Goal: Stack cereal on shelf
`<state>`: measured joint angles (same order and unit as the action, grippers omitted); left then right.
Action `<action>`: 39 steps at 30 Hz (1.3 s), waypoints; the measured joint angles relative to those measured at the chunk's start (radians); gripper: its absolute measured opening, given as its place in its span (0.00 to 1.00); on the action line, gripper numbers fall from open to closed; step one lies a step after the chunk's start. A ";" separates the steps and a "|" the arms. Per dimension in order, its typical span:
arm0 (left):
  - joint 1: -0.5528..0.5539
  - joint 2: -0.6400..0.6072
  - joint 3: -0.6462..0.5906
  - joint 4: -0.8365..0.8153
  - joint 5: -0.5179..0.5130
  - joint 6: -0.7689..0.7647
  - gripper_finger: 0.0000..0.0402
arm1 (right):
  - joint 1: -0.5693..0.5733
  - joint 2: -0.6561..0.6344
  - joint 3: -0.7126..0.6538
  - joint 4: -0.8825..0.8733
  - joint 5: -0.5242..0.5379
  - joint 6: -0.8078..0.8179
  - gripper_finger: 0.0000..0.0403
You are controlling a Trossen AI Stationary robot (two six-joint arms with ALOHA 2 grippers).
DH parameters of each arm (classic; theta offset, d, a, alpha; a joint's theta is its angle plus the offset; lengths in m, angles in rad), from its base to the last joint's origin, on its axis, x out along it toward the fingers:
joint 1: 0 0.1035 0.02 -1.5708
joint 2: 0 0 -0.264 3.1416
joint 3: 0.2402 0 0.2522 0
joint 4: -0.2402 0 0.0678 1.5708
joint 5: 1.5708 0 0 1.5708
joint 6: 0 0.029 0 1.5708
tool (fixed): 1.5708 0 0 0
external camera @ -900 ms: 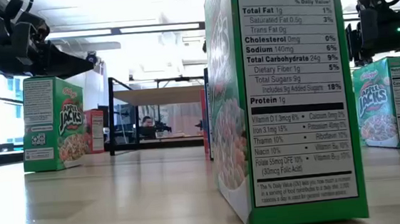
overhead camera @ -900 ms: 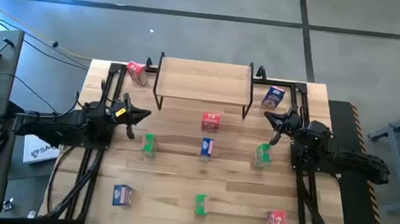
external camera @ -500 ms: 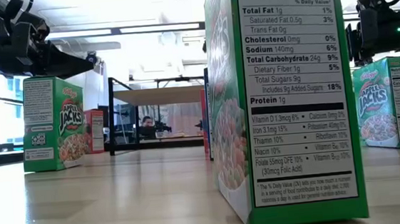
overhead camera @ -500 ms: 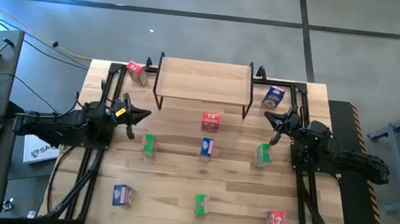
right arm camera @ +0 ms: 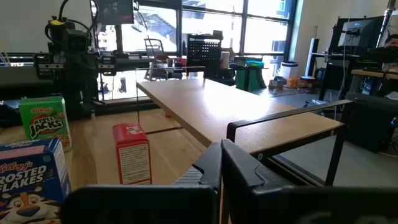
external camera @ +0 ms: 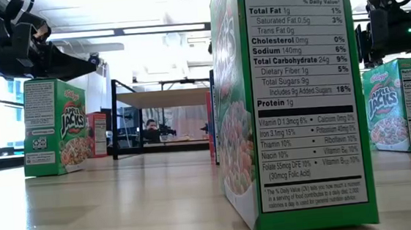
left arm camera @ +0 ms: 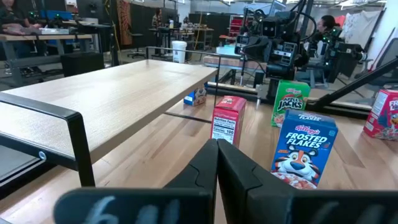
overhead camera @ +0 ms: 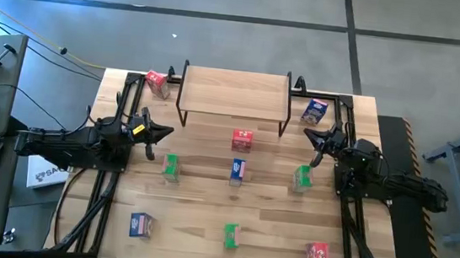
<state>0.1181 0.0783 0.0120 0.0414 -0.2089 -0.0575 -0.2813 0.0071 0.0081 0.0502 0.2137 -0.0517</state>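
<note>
Front row, nearest the worktop (overhead camera: 206,203) edge: a blue box (overhead camera: 141,225) on the left, a green box (overhead camera: 231,236) in the centre and a red box (overhead camera: 318,255) on the right, all standing apart. In the low view the centre green box fills the foreground and blocks most of the worktop behind it.

Middle row: a second green box (overhead camera: 171,167), a second blue box (overhead camera: 238,170) and a third green box (overhead camera: 302,178). A second red box (overhead camera: 241,140) stands just beyond the middle blue box, in front of the shelf (overhead camera: 235,91).

The left claw (overhead camera: 167,133) hovers above the worktop near the left middle green box, fingers pressed together, holding nothing. The right claw (overhead camera: 310,137) hovers near the right middle green box, likewise fully closed and empty.

Rear: the shelf top is bare. A third red box (overhead camera: 157,81) lies tilted beside its left legs; a third blue box (overhead camera: 314,112) lies tilted beside its right legs. Cables (overhead camera: 78,208) and black frame rails (overhead camera: 355,234) run along both worktop sides.
</note>
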 joint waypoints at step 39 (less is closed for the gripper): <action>-0.001 0.145 0.025 0.409 0.184 -0.236 0.00 | 0.000 0.000 0.000 0.000 0.000 0.000 0.00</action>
<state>0.1172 0.2238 0.0374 0.4508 -0.0247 -0.2935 -0.2813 0.0074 0.0079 0.0505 0.2138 -0.0517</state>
